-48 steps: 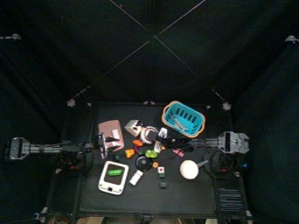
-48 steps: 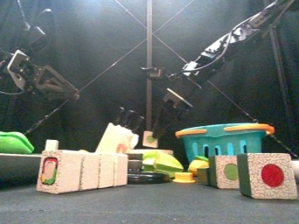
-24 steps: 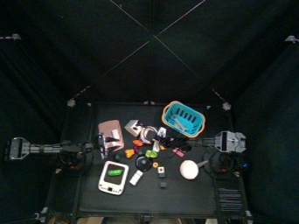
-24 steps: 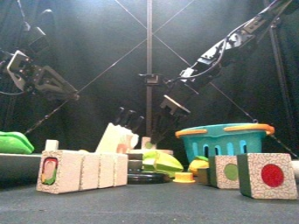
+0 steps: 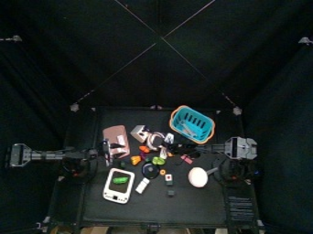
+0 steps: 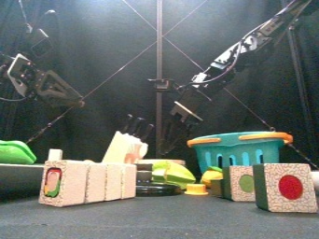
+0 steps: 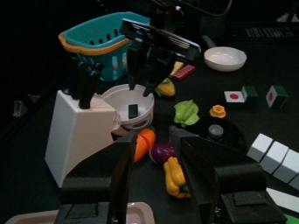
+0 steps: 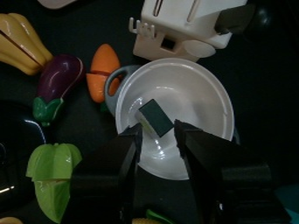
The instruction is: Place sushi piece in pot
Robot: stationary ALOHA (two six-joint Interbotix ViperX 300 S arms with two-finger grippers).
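The sushi piece (image 8: 156,116), a dark green block with a paler side, lies inside the white pot (image 8: 205,87), just off my right gripper's tips. My right gripper (image 8: 162,140) hangs over the pot with its jaws apart. The left wrist view shows that gripper (image 7: 143,85) above the pot (image 7: 114,94), with the sushi piece (image 7: 138,108) below its fingers. In the top view the right gripper (image 5: 175,143) reaches to the table's middle. My left gripper (image 7: 170,166) is open and empty, resting at the table's left (image 5: 88,163).
A teal basket (image 5: 191,119) stands behind the pot. A white rack (image 8: 187,26) stands beside it. Toy vegetables lie around: eggplant (image 8: 59,79), carrot (image 8: 105,59), yellow pepper (image 8: 52,166). A white bowl (image 5: 197,175) sits front right. Blocks (image 6: 88,182) line the front edge.
The right arm shifted a little between one second and half a second ago; its gripper sits slightly lower. Since then nothing has visibly moved. The left arm is still.
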